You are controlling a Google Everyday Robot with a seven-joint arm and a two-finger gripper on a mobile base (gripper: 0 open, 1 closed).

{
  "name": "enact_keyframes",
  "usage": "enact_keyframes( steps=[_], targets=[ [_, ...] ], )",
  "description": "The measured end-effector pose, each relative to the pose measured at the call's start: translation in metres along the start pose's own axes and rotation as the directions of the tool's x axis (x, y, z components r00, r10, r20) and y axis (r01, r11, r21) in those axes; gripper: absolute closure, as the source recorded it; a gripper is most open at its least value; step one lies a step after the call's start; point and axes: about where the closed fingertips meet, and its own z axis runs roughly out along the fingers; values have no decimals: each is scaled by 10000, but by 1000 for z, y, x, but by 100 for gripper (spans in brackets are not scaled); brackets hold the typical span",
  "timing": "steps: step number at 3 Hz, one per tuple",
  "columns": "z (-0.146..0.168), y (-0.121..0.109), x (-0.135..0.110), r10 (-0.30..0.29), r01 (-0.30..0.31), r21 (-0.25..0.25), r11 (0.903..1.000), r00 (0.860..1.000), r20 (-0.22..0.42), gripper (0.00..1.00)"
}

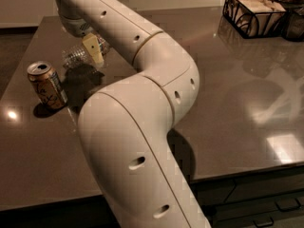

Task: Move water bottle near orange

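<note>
The water bottle point(76, 57) is clear crinkled plastic and lies on its side on the dark table, far left, behind the soda can. My gripper point(94, 52) hangs from the long white arm and sits right at the bottle's right end, over or against it. It does not hold the bottle. The orange is hidden behind my arm.
A gold-tan soda can point(46, 85) stands upright near the table's left edge, just in front of the bottle. A black wire basket point(255, 12) stands at the far right corner. My white arm point(142, 127) fills the middle of the view. The table's front edge point(237, 172) runs along the bottom.
</note>
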Motion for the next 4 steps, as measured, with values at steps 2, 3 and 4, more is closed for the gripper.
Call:
enact_keyframes(
  steps=[2,3,4],
  targets=[
    [20,-1,1,-971,952,-440,9945,9943,-432,15],
    [16,0,-1,-1095,1068,-568,9927,9929,-466,39],
    [6,1,-2,-1114,1092,-566,9924,9931,-374,62]
  ],
)
